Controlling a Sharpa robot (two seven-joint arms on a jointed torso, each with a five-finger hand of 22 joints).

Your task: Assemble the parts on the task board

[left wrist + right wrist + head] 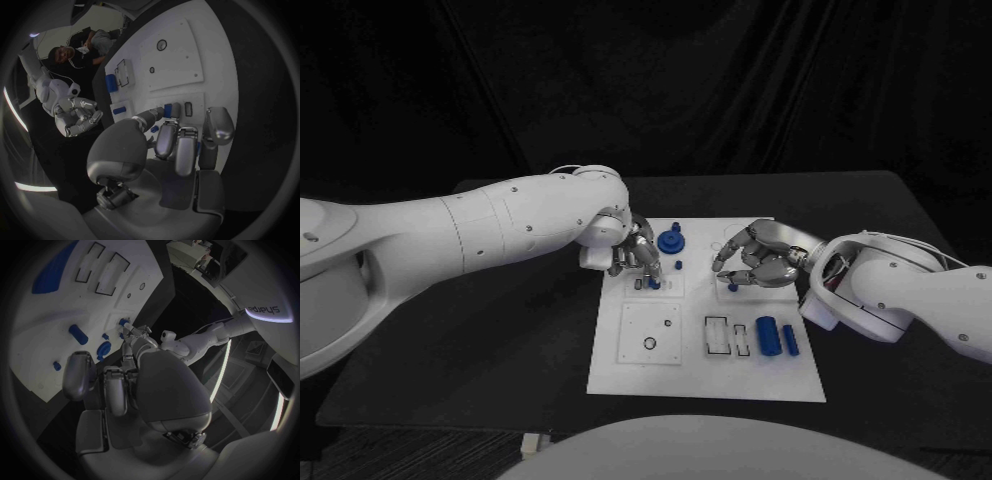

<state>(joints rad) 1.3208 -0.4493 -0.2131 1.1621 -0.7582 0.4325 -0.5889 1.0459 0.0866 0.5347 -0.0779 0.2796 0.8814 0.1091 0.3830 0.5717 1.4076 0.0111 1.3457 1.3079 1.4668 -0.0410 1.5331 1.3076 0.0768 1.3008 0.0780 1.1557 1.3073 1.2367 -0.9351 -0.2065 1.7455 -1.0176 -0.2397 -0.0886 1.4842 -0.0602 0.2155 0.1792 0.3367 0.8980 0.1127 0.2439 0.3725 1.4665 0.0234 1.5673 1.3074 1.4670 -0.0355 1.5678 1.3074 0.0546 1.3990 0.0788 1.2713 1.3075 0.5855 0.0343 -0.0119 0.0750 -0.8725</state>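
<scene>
The black table point(516, 340) carries the white task board point(718, 375) at its middle, and both hands are parked over the board's far half. The left hand point(635, 252) is lowered near the board's left edge with its fingers point(178, 145) curled down over a small raised plate; a bit of blue part point(167, 109) can be seen right at the fingertips in the left wrist view. Whether it's actually pinched can't be told, it's mostly hidden. The right hand point(759, 258) is held toward the board's right edge, fingers bent inward, and a small blue piece point(731, 288) is seen well below it, not touching; a real grip can't be confirmed here either.

Probably a peg is being seated on the left side. To get that done well, the piece should be kept upright, lined up over its hole before any push is given, and pressed straight down, not sideways.

Toward the near right corner, two blue cylinders point(769, 335) are lying flat beside two empty rectangular slots point(715, 334), well apart from both hands. A blue gear-like piece point(674, 241) is standing near the far edge, just beside the left hand's fingers.
</scene>
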